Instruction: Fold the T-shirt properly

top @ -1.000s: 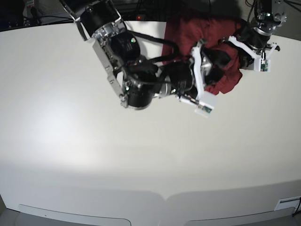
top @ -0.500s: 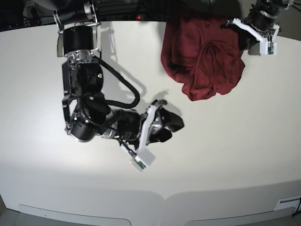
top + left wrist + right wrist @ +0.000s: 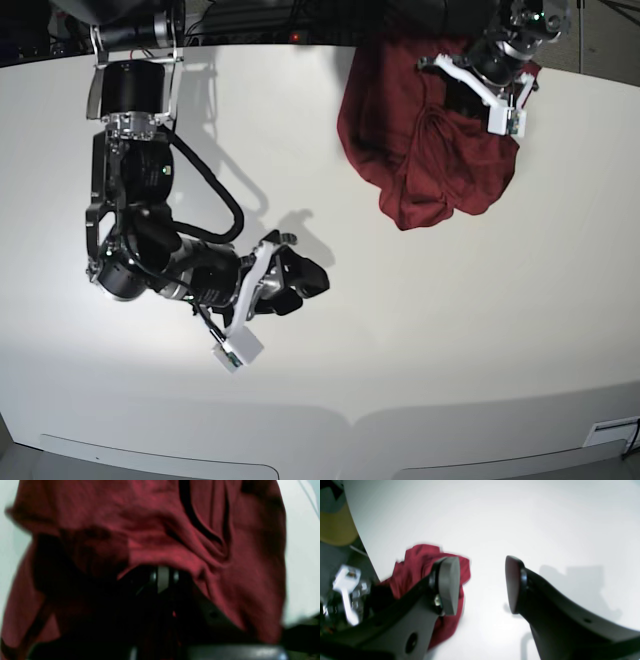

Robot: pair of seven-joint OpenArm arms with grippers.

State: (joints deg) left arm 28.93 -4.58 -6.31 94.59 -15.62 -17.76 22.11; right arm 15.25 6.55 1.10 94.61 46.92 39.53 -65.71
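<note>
Bunching at the table's (image 3: 420, 330) far edge, T-shirt (image 3: 400, 130) in clamped left hand (image 3: 465, 95); right hand (image 3: 300, 280) apart.

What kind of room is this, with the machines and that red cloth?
Probably a robotics lab or test bench, not a home. Two black robot arms work over a bare white table, a crumpled maroon T-shirt lies near its far edge, and cables and equipment crowd the dark space behind.

Black arms (image 3: 150, 200), white-trimmed wrists, dark cables.

Right gripper (image 3: 481, 585) gaping over table (image 3: 520, 517); blurred, seemingly bunched T-shirt (image 3: 420, 562) behind
</note>
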